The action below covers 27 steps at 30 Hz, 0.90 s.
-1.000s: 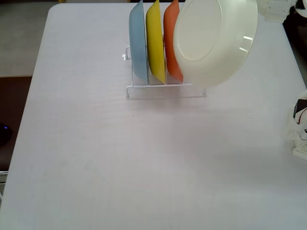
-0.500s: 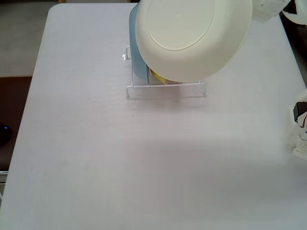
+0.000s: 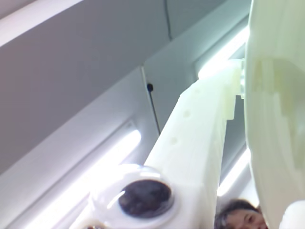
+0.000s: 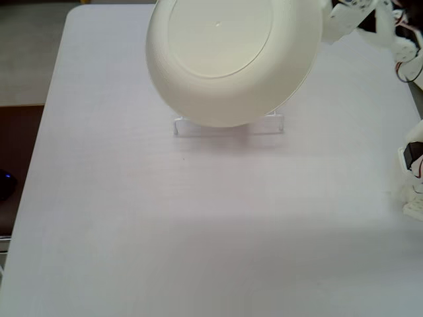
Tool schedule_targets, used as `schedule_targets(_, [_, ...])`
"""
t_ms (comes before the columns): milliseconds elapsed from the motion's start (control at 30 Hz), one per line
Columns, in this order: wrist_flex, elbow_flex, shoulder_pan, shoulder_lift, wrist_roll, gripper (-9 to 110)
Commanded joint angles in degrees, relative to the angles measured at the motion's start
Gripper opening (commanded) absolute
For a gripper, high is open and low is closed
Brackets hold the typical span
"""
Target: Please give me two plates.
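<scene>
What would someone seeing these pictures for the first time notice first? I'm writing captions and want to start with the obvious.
The big cream-white plate fills the top middle of the fixed view, held in the air with its flat underside toward the camera and hiding most of the wire rack behind it. The arm reaches in from the top right corner to the plate's rim. In the wrist view the camera looks up at ceiling lights and a person's head at the bottom.

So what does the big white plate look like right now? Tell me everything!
The cream-white plate is round, deep and looks like smooth plastic. In the fixed view its underside faces the camera, showing a flat circular base and sloping sides. It is lifted off the table, tilted, and hides most of the rack behind it. The gripper holds its rim at the upper right; nothing else visibly touches it.
</scene>
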Motion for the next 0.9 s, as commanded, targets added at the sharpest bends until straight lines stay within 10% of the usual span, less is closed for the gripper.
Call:
schedule_targets(0, [-4.39,-0.44,-1.14,-0.26,0.7,-1])
schedule_targets(867, [-10.28,-0.26,-2.72,-6.24,0.53,-1])
